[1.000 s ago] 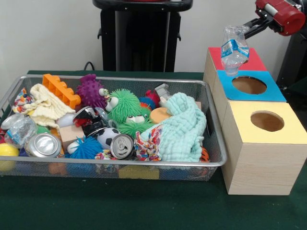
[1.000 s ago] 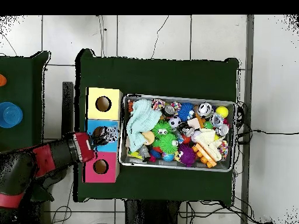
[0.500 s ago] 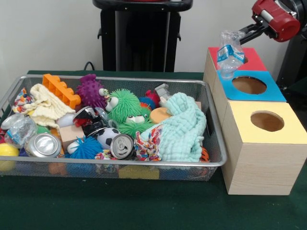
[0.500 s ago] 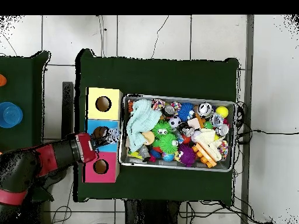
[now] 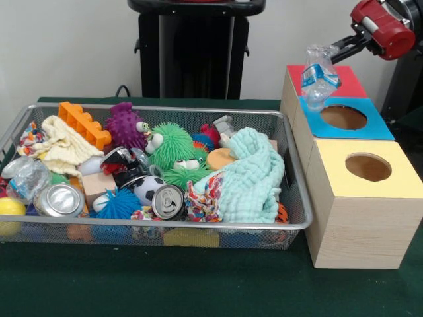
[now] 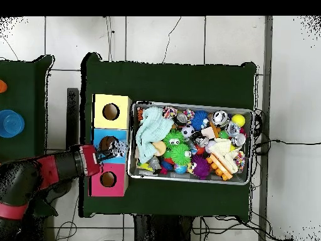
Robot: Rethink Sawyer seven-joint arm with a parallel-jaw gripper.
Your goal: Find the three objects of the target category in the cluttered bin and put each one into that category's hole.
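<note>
One clear blue-labelled bottle (image 5: 320, 76) hangs pinched in my gripper (image 5: 338, 49), closed on its top, over the blue-topped box (image 5: 344, 119), beside the red-topped box (image 5: 350, 82); I judge I should centre it over the blue hole before letting go.

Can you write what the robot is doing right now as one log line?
gripper: shut on clear crumpled plastic bottle with blue label | place: above blue-topped wooden box | not dropped yet

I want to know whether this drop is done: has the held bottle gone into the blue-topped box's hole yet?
No: the bottle hangs in the air in the gripper, beside the red-topped box, above the blue-topped box.
</note>
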